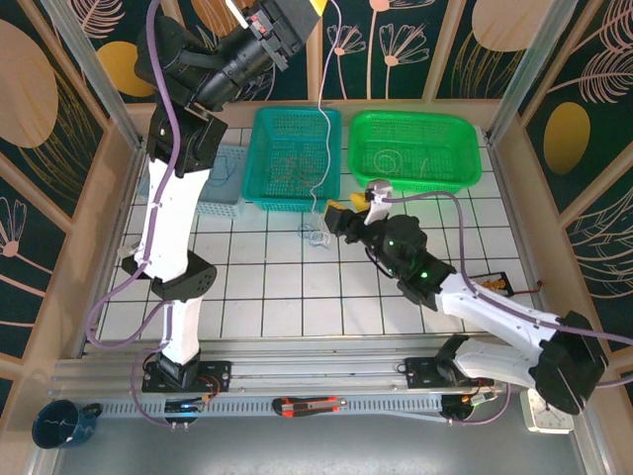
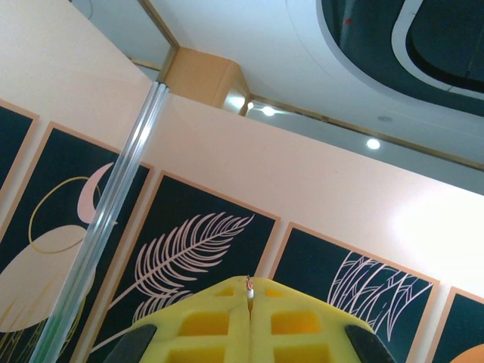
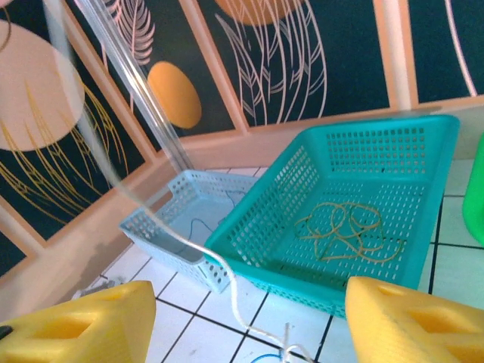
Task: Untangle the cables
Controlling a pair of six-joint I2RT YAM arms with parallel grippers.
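Note:
My left gripper is raised high at the back, shut on the tip of a whitish cable. That cable hangs down across the teal basket to a small tangle on the white tiles, where whitish and blue loops stay knotted. My right gripper hovers well above the table just right of the tangle, open, and the whitish cable hangs just ahead of its yellow fingers without being held. Brownish-yellow wires lie in the teal basket. A thin blue wire lies in the light blue basket.
A green basket holding a whitish wire coil stands at the back right. A black device lies right of my right arm. On the near rail lies a utility knife, and a blue mug stands beside its left end. Wooden walls enclose the table.

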